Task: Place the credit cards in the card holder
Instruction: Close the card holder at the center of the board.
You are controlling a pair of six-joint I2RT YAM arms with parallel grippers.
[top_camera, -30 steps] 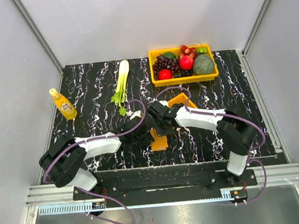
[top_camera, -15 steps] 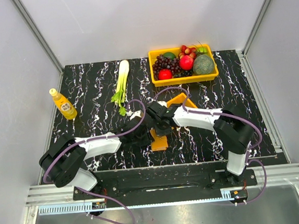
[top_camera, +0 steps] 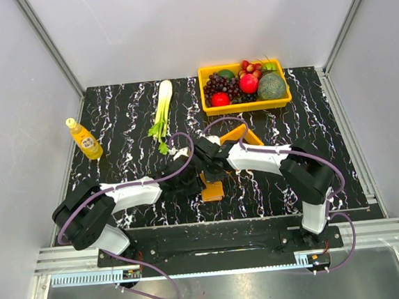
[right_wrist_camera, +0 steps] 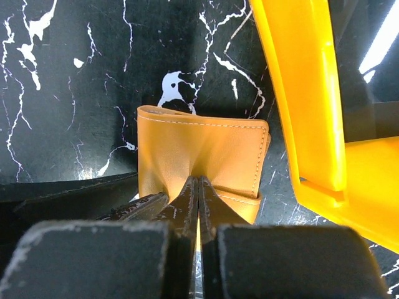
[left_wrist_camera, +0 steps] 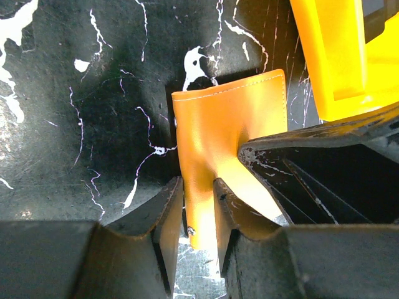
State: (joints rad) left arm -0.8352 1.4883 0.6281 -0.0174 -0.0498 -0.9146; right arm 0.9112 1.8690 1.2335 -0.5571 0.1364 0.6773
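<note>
The left end effector (left_wrist_camera: 198, 215) was partly open at the card holder (left_wrist_camera: 227, 118), a flat orange stitched wallet. Its left edge lay between the two dark fingers (left_wrist_camera: 167, 215), while the rest spread forward and away from the fingertips onto the black, white-veined counter (top_camera: 119, 114). The right end effector (right_wrist_camera: 198, 193) had come in from the left one's right side. Its fingers were pressed fully together, their tips at the holder's middle, where the leather puckered into creases that ran toward the pinch, so it appeared to grip a thin fold of the same holder. From the right wrist the holder lay directly ahead of the tips, partly folded, its upper layer bowed and its stitched far edge turned away. Just to the right of both end effectors, and a little beyond them, stood a small orange tray (right_wrist_camera: 299, 93) with raised walls. It was close to the holder, though whether they touched could not be told. From above, the two end effectors met over the holder, which poked out beneath them toward the arm bases. Well beyond them, toward the back wall, sat a yellow basket (top_camera: 248, 106) holding dark grapes, red fruit and a round green fruit. A leek-like green and white stalk (top_camera: 162, 107) lay beyond and to the left of the left end effector. A yellow bottle (top_camera: 84, 138) stood far off to its left near the counter's edge.
</note>
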